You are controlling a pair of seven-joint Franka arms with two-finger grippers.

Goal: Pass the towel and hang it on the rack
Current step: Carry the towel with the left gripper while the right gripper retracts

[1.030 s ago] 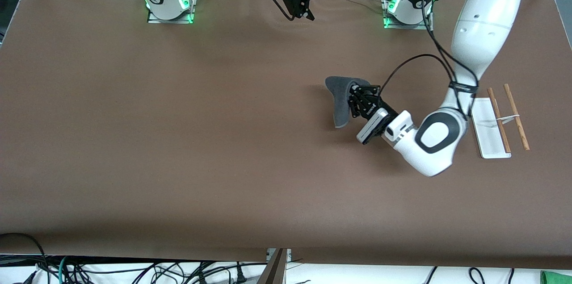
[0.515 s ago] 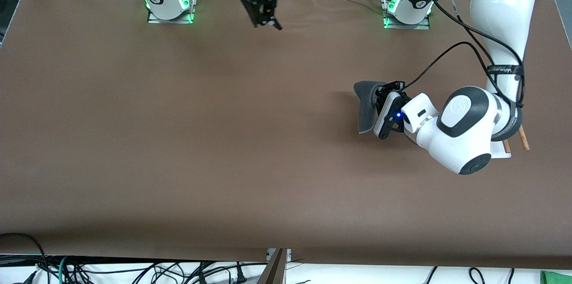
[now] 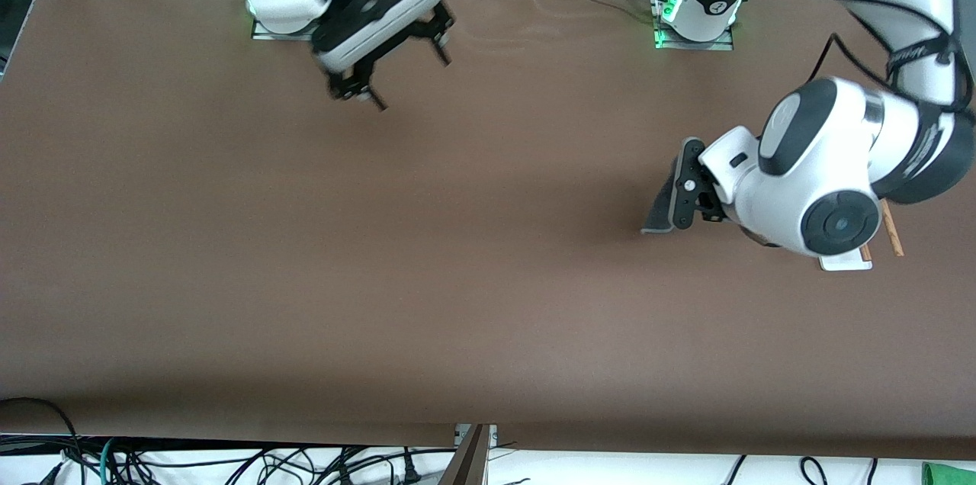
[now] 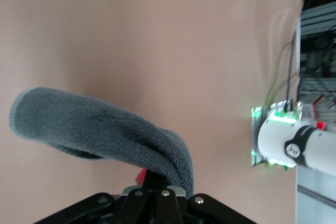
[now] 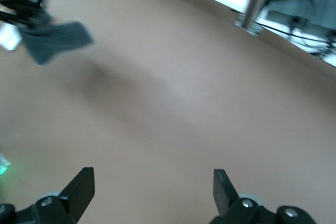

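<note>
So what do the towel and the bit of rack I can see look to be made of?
The towel, hanging from the shut left gripper, looks like soft grey terry or fleece: fuzzy nap, limp drape. The rack, mostly hidden under the left arm, shows a smooth white base corner, probably plastic or painted board, and a light-brown rod end, apparently wood.

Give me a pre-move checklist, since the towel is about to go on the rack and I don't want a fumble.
1. Left end effector shut on the towel: ok.
2. Towel off the table, hanging free: ok.
3. Handover finished, right end effector open, empty and over the table near its own base: ok.
4. Rack in sight: not ok, the left arm hides most of it; only the rod ends and a corner of the base show.
5. Rack upright and rods free: cannot tell.
6. Towel above the rods: not ok, it hangs beside the rack, toward the right arm's end.
</note>
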